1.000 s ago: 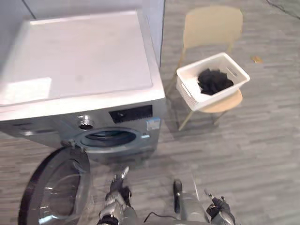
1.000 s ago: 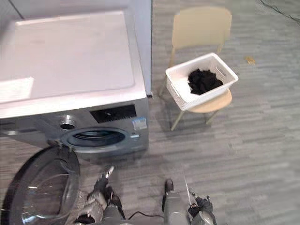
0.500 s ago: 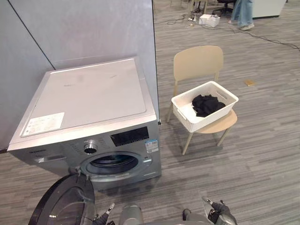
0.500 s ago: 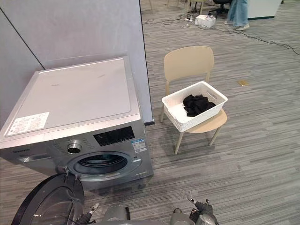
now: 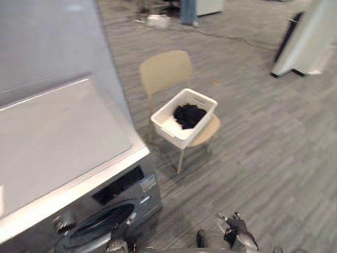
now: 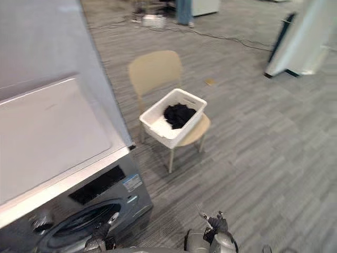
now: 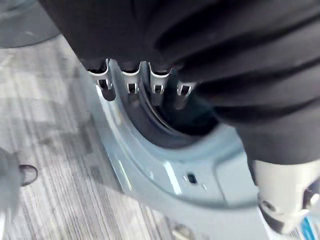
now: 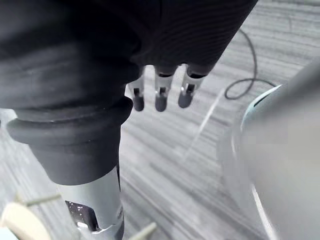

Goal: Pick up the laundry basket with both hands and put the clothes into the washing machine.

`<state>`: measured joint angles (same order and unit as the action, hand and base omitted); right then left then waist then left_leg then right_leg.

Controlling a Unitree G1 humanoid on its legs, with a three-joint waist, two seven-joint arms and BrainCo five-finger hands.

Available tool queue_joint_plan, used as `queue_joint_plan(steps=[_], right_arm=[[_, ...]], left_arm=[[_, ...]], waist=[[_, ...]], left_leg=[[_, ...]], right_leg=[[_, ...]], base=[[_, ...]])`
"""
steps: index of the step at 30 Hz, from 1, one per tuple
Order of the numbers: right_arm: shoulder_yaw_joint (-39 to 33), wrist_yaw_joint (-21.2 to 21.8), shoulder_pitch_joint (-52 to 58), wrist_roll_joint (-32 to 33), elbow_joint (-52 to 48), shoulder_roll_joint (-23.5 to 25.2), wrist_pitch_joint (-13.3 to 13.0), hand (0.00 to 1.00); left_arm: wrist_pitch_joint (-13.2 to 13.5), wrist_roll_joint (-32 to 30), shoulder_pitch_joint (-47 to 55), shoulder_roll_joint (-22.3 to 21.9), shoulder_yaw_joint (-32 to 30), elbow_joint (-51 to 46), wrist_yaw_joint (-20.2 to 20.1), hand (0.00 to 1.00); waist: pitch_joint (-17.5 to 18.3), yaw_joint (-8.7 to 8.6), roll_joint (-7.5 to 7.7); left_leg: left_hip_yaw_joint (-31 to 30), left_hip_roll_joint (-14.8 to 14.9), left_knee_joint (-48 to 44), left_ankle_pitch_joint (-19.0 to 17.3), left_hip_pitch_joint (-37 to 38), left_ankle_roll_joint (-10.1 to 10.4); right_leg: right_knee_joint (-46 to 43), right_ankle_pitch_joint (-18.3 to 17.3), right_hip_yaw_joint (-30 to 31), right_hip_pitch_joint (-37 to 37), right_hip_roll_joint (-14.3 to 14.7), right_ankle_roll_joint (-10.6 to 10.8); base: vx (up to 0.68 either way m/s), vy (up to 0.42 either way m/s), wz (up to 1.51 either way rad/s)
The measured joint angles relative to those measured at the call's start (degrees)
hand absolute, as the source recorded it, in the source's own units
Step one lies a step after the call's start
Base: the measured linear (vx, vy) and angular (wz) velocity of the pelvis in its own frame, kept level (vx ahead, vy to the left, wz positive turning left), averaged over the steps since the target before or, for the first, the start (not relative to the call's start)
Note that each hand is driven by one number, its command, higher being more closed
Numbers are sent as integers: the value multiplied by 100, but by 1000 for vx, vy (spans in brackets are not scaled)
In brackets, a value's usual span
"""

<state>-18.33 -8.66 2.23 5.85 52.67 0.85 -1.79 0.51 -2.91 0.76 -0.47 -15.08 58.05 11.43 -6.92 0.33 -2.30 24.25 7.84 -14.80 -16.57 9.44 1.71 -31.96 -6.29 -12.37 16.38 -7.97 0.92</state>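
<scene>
- Laundry basket (image 5: 168, 132) sits on the chair (image 5: 164, 71) seat w/ dark clothes (image 5: 189, 115) inside; it's ahead of us, well apart from both hands
- Basket lies fwd and a bit left of our right hand (image 5: 235, 227), fwd-right of our left hand (image 7: 131, 80); right hand looks nearer; long axis seems to run near-left to far-right, so we judge we need to close in and square up before any two-hand reach
- Left hand hangs by the washing machine (image 5: 58, 137) front; fingers straight, a little apart, holding nothing
- Right hand hangs low over the floor (image 5: 274, 158); fingers (image 8: 160, 95) relaxed, uncurled, empty
</scene>
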Motion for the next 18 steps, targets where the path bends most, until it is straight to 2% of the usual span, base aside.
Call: queue_joint_plan(steps=[1, 3, 4, 5, 6, 8, 9, 10, 11, 12, 13, 14, 15, 16, 17, 18], right_arm=[[-37, -2, 2, -94, 257, -100, 27, 0], [-52, -8, -25, -158, 406, -176, 65, 0], [-213, -8, -28, -158, 517, -183, 94, 0], [-314, -1, -46, -166, 671, -175, 108, 0], [-473, 11, -115, -156, 784, -247, 116, 0], [-666, -8, -185, -200, 1009, -435, 133, 0], [-724, -5, -183, -199, 1194, -593, 219, 0], [-785, -6, -178, -199, 1293, -636, 242, 0], [-857, -7, -136, -195, 1407, -612, 266, 0], [-887, -8, -24, -196, 1404, -578, 281, 0], [-882, -10, 35, -197, 1403, -581, 286, 0], [-859, -9, 105, -196, 1397, -579, 286, 0], [-858, -14, 116, -191, 1399, -570, 284, 0], [-859, -21, 108, -189, 1394, -590, 282, 0], [-852, -38, 73, -182, 1353, -624, 276, 0], [-813, -76, 31, -179, 1265, -640, 262, 0]], left_arm=[[9, 0, -74, 90, 202, 119, -3, 0], [12, 0, -62, 117, 283, 177, 3, 0], [7, -2, -57, 193, 377, 301, 13, 0], [-7, -2, 33, 306, 371, 373, 13, 0], [-16, -5, 50, 325, 352, 477, 14, 0], [-21, -9, 79, 202, 326, 550, 1, 0], [-17, -5, 63, 118, 281, 548, 7, 0], [-14, -6, 64, 100, 244, 548, 3, 0], [-18, 4, 81, 82, 120, 552, 4, 0], [-12, 14, 100, 86, 31, 546, -4, 0], [-11, 56, 116, 85, -68, 534, -4, 0], [-1, 161, 184, 101, -159, 474, -5, 0], [7, 263, 181, 105, -254, 403, -7, 0], [8, 299, 186, 104, -274, 356, -3, 0], [13, 378, 194, 105, -315, 269, 9, 0], [18, 465, 198, 105, -319, 209, 25, 0]], waist=[[-5, -71, 60], [-8, -107, 65], [-22, -105, 146], [-50, -90, 319], [-107, -78, 256], [-190, -148, 29], [-193, -112, -72], [-191, -102, -92], [-195, -134, -102], [-211, -144, -115], [-231, -143, -122], [-278, -147, -61], [-292, -116, -98], [-298, -113, -95], [-311, -86, -75], [-324, -41, -82]], left_leg=[[-10, 59, 105, 0, 117, 1], [-26, 125, 162, 14, 124, 32], [-37, 104, 261, 95, 176, 174], [-61, 34, 355, 138, 302, 288], [-95, 150, 427, 176, 397, 426], [-300, 420, 438, 504, 448, 800], [-433, 598, 284, 666, 429, 969], [-517, 692, 119, 742, 381, 967], [-741, 928, -458, 894, 211, 903], [-1000, 1194, -1331, 1168, -63, 653], [-1074, 1339, -1823, 1398, -244, 340], [-1212, 1631, -2823, 1843, -674, -159], [-1332, 1739, -3695, 1582, -1128, -245], [-1346, 1703, -4012, 1415, -1345, -222], [-1331, 1443, -4291, 1135, -1711, -199], [-1433, 964, -4215, 870, -2032, 6]], right_leg=[[56, -26, -359, 18, -355, 41], [250, -6, -453, 121, -558, 71], [728, 251, -460, 161, -679, 103], [1181, 869, -394, 86, -790, 142], [1098, 667, -346, 43, -675, 436], [1082, 450, -496, -56, -403, 317], [1040, 313, -528, -107, -254, 194], [1015, 218, -548, -158, -179, 145], [1042, 62, -645, -378, -21, 57], [1177, -60, -717, -702, 164, 7], [1260, -113, -769, -873, 259, -50], [1462, -188, -772, -1206, 431, -136], [1599, -258, -766, -1452, 541, -243], [1648, -297, -743, -1539, 569, -306], [1750, -333, -661, -1670, 589, -315], [1820, -383, -577, -1747, 593, -308]], base=[[220, -160, -26], [192, -213, -14], [259, -326, -34], [263, -363, -47], [246, -366, -33], [264, -392, -6], [269, -361, -7], [266, -365, -13], [259, -350, 0], [246, -356, 6], [207, -325, 1], [190, -288, -8], [186, -251, -12], [178, -196, -21], [191, -152, -29], [212, -122, -47]])
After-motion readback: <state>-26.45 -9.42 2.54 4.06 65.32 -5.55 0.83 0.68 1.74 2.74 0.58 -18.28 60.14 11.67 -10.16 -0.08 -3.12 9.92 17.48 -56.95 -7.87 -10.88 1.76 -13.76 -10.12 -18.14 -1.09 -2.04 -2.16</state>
